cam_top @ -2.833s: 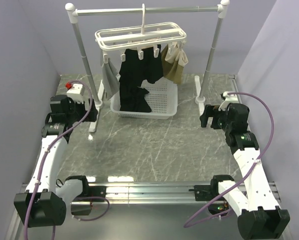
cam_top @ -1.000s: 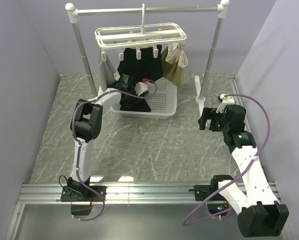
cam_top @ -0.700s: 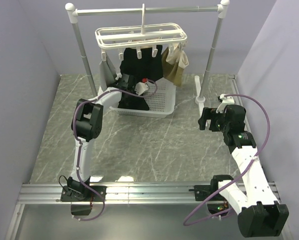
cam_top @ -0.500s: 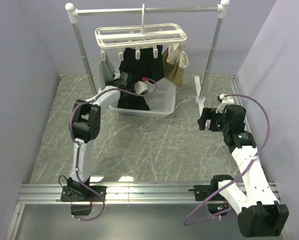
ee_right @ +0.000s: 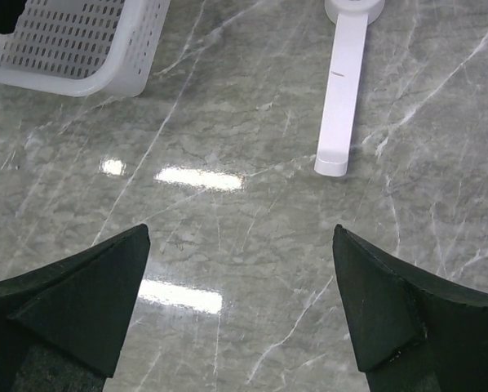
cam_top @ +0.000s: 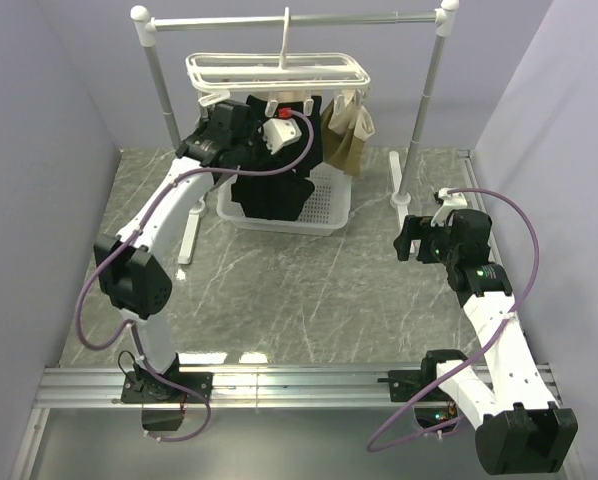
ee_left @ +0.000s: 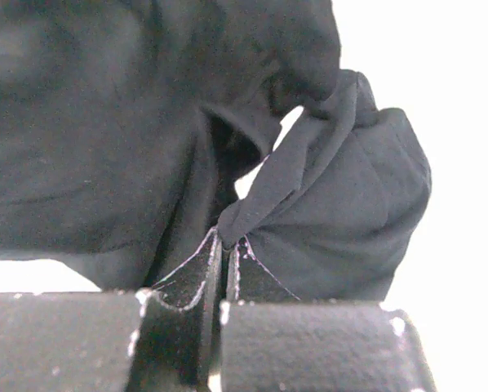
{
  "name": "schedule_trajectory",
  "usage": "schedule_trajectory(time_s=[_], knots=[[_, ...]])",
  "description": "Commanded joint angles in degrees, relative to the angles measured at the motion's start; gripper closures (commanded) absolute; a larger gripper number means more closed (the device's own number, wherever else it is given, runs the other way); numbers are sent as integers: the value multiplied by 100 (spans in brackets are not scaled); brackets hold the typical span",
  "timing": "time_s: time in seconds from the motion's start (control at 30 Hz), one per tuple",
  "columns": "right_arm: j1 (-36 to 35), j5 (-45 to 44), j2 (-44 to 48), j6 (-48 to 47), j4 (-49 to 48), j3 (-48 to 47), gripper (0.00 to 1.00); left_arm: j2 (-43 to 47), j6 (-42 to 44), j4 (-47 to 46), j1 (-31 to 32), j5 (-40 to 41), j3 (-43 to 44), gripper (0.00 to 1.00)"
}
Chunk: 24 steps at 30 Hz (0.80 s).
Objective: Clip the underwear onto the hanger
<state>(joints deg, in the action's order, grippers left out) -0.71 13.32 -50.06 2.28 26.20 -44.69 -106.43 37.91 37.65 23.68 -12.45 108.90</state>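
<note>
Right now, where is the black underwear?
In the top view the underwear hangs at the back, just left of centre, under the hanger, over the white basket, pinched in the left claw.

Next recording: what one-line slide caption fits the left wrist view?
Close-up: left gripper shut on a pinched fold of the black soft-fabric underwear, bright white behind.

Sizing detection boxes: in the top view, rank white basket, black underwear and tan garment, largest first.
1. white basket and underwear: look alike, both partly hidden, so unranked.
2. tan garment: clearly smallest.
</note>
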Motion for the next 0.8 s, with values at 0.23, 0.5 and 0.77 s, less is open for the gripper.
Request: schedule_trajectory(time_s=[0.23,0.5,0.77], knots=[[45,153,76,0,-211,-233,0,992,-56,699,400,-794,-316,100],[45,188,128,-26,-185,-216,0,1581,-38,1043,585,-1453,-677,100],[45,294,85,-26,-176,-260,0,2477,-214,894,778,-1787,-853,100]])
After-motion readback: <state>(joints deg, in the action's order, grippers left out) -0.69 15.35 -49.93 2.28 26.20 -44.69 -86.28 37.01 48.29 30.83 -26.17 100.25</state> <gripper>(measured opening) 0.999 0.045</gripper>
